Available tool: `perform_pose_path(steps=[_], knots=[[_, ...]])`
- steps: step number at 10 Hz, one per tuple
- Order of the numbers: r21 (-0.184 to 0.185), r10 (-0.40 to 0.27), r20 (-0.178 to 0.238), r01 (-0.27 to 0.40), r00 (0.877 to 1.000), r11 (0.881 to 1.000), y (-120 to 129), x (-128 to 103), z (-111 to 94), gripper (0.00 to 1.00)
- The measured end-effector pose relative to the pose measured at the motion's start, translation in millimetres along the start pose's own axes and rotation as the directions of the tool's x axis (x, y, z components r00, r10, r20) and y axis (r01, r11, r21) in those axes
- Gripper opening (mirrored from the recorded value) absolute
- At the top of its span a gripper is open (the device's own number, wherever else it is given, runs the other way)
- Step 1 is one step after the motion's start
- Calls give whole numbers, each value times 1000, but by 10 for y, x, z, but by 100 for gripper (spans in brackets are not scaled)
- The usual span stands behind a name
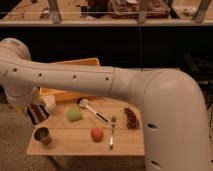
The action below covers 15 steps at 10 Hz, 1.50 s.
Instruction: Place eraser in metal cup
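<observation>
Hand [34, 110] at left edge of wooden bench [75, 144], closed on dark striped rectangular eraser [38, 115], just above small grey metal cup [41, 135] nr front-left corner.

Metal cup [42, 135] on table [75, 144], jaws above

Warm, dim light falls from above the table [70, 144]. My pale arm [100, 82] catches most of it and shades the table's back edge. My gripper [36, 114] hangs in that shade over the table's left end. Behind the table all is dark.
</observation>
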Motion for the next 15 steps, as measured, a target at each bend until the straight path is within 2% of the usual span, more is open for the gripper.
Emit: perform_pose_path(steps=[2, 4, 10, 12, 14, 15], knots=[[21, -5, 12, 5, 1000, 1000, -6, 7, 44, 0], [59, -18, 45, 15, 999, 998, -92, -9, 263, 0], [125, -37, 124, 22, 992, 992, -255, -39, 900, 0], [155, -57, 166, 31, 985, 987, -391, -64, 1329, 0], [182, -66, 216, 26, 974, 983, -455, -119, 1905, 0], [195, -71, 237, 24, 969, 980, -505, -143, 2117, 0]])
